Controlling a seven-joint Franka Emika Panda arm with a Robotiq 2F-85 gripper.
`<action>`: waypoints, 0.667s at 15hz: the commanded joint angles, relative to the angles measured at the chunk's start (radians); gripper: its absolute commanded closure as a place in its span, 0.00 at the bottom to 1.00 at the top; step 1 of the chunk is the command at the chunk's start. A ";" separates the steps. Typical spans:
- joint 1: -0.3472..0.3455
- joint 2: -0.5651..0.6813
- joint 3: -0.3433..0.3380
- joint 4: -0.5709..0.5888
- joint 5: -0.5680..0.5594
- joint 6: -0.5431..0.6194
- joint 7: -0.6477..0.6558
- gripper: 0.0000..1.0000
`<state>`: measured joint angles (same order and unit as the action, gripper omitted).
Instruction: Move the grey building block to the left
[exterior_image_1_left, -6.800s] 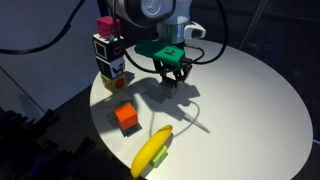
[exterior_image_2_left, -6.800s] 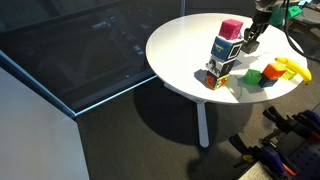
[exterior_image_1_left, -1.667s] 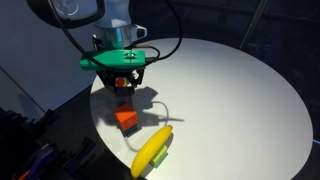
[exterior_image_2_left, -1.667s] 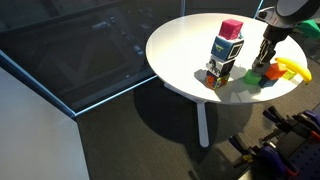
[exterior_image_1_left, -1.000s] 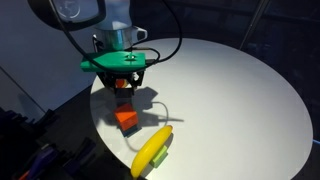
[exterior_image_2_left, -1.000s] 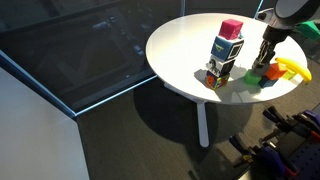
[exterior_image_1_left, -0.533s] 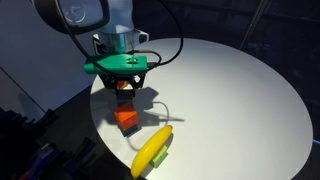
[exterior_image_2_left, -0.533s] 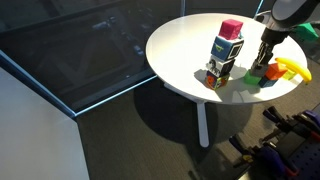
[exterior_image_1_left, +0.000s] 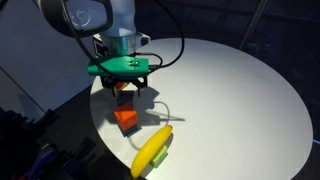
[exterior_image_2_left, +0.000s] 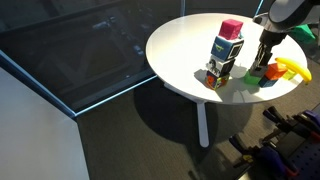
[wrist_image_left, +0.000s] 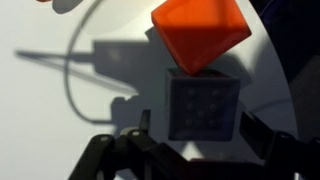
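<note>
Over grey building block (wrist_image_left: 203, 108) — tool (wrist_image_left: 193, 128) downturned, spread

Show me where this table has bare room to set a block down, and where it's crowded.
The broad stretch of the white table beyond the banana and orange cube, out to the opposite rim, is bare. It is crowded around the gripper: the grey building block, orange cube, banana and stack of patterned cubes sit close together.

Round white table (exterior_image_1_left: 235, 100) bearing an orange cube (exterior_image_1_left: 126, 119) near a yellow banana (exterior_image_1_left: 152, 150); stacked patterned cubes (exterior_image_2_left: 222, 60) topped by a pink block (exterior_image_2_left: 232, 28).
</note>
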<state>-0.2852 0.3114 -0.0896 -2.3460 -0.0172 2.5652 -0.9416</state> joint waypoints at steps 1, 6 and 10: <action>0.007 0.014 -0.006 0.020 -0.012 0.005 0.027 0.00; 0.007 -0.012 -0.006 0.003 -0.013 0.003 0.028 0.01; 0.010 -0.029 -0.009 -0.006 -0.016 0.007 0.036 0.00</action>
<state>-0.2851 0.3107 -0.0896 -2.3422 -0.0172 2.5652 -0.9385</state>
